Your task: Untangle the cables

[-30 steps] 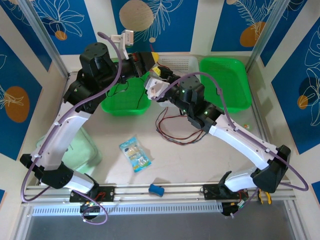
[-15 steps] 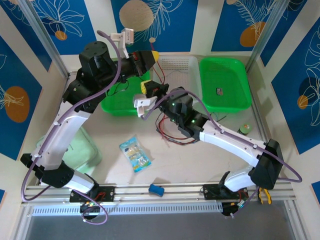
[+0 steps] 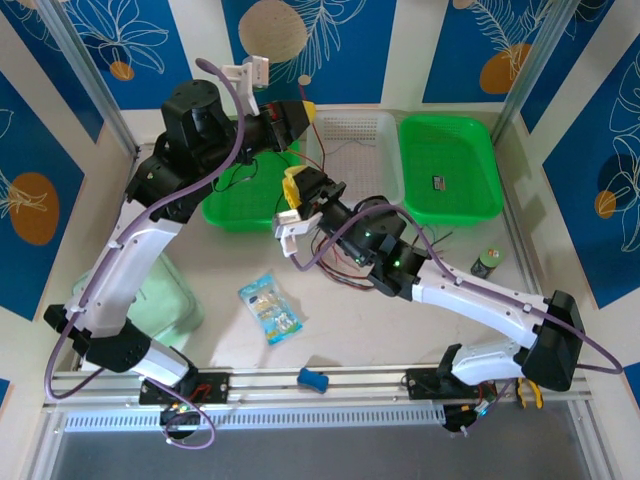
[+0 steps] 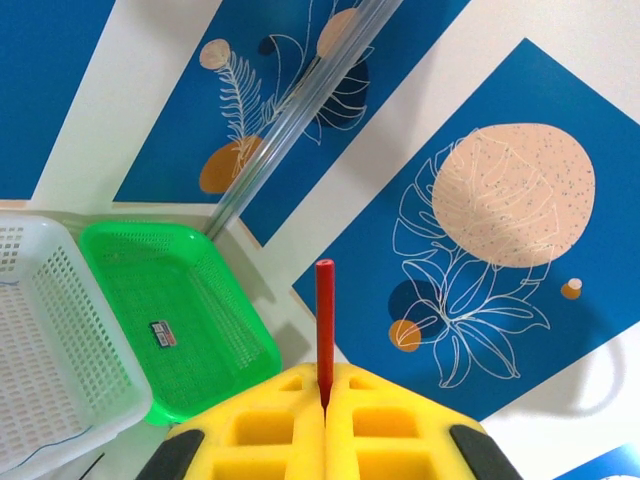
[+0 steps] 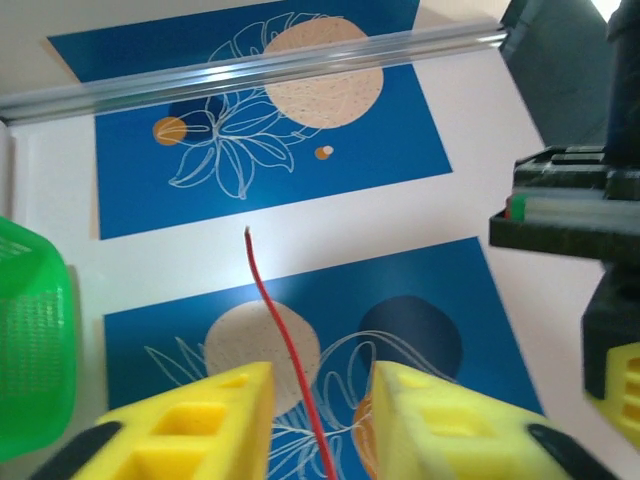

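Left wrist view showed the left pincer (image 4: 325,385) clamped on a red cable (image 4: 325,310), whose tip poked past the pads. The right pincer (image 5: 320,400) stood part-open around a red strand (image 5: 283,350), not gripping it. The cables seemed light, limp and thin, best pinched near an end; the tangle (image 3: 335,272) lay on the table (image 3: 380,340) near the right pincer.

I can read nothing here: the small label (image 3: 441,182) in the green basket (image 3: 470,150) at two o'clock is too tiny, and the print on the snack packet (image 3: 270,308) at seven o'clock blurs.
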{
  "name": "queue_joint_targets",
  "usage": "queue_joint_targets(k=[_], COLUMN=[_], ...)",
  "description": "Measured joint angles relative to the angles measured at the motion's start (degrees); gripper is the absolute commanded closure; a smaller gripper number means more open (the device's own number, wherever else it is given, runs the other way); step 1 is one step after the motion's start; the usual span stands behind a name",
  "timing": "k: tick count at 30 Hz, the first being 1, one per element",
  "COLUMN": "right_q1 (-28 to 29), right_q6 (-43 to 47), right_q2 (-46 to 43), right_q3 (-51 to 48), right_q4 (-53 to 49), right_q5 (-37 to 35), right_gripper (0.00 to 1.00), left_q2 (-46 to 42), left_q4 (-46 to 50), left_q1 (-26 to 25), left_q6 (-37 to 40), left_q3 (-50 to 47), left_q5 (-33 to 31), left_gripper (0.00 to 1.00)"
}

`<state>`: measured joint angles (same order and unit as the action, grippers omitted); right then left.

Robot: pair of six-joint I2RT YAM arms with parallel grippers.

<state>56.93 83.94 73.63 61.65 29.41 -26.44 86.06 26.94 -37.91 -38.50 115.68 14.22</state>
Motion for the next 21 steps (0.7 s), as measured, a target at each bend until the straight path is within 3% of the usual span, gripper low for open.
queue_joint_targets(k=[16,21], right_q1=[-3.0,-4.8], right_q6=[3.0,1.9], right_q2=[7.5,9.0], right_q3=[5.2,8.5], right_q4=[5.9,3.8], right_q5=[-9.5,-12.9], right_gripper=[0.57,0.63], left_q2=[0.3,0.3], left_q4=[0.5,0.5], left_q1=[-1.8,-2.8], left_q6=[1.2,1.7], left_q3=[0.0,0.0], left_q5=[-2.1,-3.2], left_gripper=[1.0,1.0])
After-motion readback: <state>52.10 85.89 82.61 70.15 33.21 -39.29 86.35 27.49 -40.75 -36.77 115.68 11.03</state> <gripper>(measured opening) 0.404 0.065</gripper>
